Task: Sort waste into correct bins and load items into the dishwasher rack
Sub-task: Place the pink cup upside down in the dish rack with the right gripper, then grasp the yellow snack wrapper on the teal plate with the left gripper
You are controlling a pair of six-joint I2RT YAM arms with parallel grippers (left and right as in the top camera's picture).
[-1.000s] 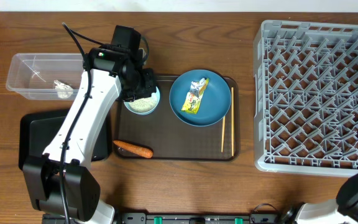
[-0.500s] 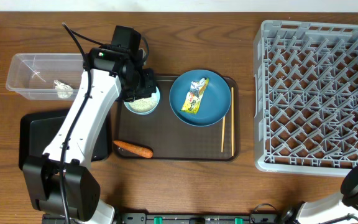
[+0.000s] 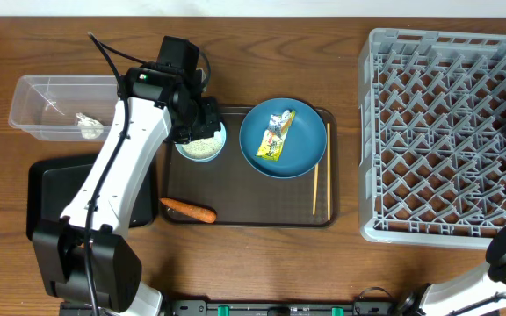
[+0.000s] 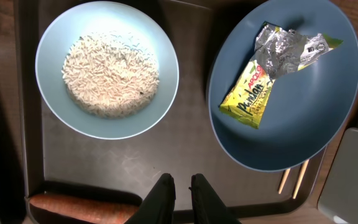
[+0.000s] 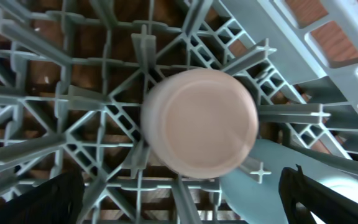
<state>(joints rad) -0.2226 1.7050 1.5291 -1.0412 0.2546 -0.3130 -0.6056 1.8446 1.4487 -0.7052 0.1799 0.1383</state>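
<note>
1. Between the fingers of the right gripper point(image 5: 182, 190): pinkish-white cup point(image 5: 199, 121), base up and mouth down, seated among the pegs of the dishwasher rack point(image 3: 446, 132). The jaws stand wide apart, clear of the cup on both sides, and hold nothing. Judged: it is set upside down so that it drains, and it is already loaded.
2. Just beside that cup, toward one finger: a pale blue rounded form, probably the light blue cup point(image 5: 278, 180). It is largely cut off by the frame, so its seating cannot be told.
3. Left gripper point(image 4: 180, 190): fingers nearly together with a thin gap, nothing between them, hanging over the brown serving tray point(image 4: 185, 152).
4. Ahead of those fingertips, to one side: bowl point(image 4: 165, 74) holding white rice scraps point(image 4: 107, 74), upright so the waste stays in.
5. Ahead, to the other side: dark blue plate point(image 4: 303, 118) carrying the yellow snack wrapper point(image 4: 260, 87). The chopsticks point(image 4: 293, 180) poke from under its rim.
6. Close beside the fingertips, on the bowl's side: carrot point(image 4: 82, 203), lying loose on the tray. Judged: the nearest pick.
7. Well to the left of the left gripper: clear tub point(image 3: 38, 92) with the tissue point(image 3: 86, 125) already inside, and the black tray point(image 3: 55, 189).
</note>
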